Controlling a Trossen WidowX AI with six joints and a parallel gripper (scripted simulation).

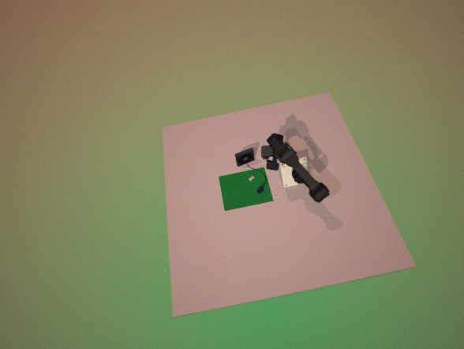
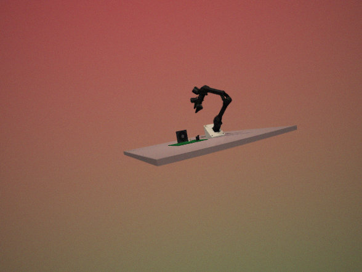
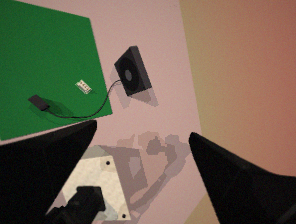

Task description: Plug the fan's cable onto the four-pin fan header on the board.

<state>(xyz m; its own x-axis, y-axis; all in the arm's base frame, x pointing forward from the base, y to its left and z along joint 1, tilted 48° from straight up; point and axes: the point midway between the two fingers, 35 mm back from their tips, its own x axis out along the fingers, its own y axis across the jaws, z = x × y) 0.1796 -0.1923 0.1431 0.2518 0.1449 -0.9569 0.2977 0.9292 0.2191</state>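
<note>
The green board (image 1: 237,195) (image 2: 181,144) (image 3: 45,50) lies flat on the table. The small white four-pin header (image 1: 252,178) (image 3: 84,87) is on it, with nothing on top. The black plug (image 1: 260,189) (image 2: 197,138) (image 3: 38,103) stands on the board, apart from the header. The thin black cable (image 3: 75,117) curves from the plug to the black fan (image 1: 245,157) (image 2: 181,136) (image 3: 132,71), which stands upright beside the board. My gripper (image 3: 144,130) (image 2: 196,109) is wide open and empty, high above the table, touching nothing.
The pink table (image 1: 213,253) (image 2: 144,154) carries the board, the fan and the arm's white base (image 1: 289,182) (image 2: 210,130) (image 3: 85,175). The base stands near the board's edge. The arm (image 1: 304,174) (image 2: 226,106) arches above its base.
</note>
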